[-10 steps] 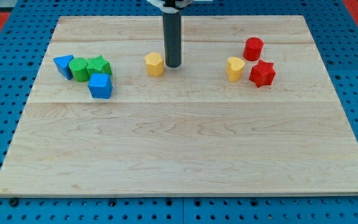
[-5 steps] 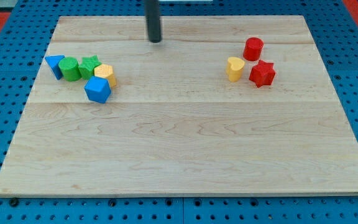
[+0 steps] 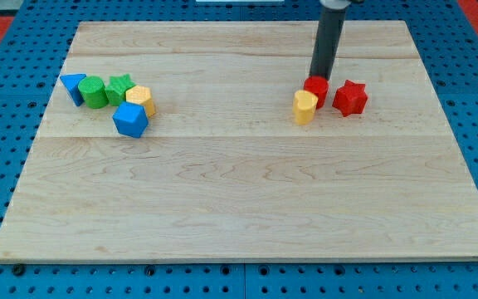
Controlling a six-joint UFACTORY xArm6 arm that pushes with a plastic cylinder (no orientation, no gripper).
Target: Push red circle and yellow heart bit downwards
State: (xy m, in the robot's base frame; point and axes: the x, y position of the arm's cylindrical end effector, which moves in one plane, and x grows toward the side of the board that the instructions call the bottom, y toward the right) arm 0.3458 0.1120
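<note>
The red circle (image 3: 317, 88) sits at the board's upper right, touching the yellow heart (image 3: 304, 106) just below and left of it. My tip (image 3: 319, 77) rests against the red circle's top edge, with the dark rod rising to the view's top. A red star (image 3: 350, 97) lies just right of the red circle, a small gap between them.
At the upper left is a cluster: a blue triangle (image 3: 73, 86), a green circle (image 3: 95, 91), a green star (image 3: 120, 86), a yellow hexagon (image 3: 140, 100) and a blue cube (image 3: 130, 120). The wooden board (image 3: 239, 208) lies on a blue pegboard.
My tip moved from the top centre to the right, onto the red circle. The red circle slid down and left, and the yellow heart moved down and slightly left.
</note>
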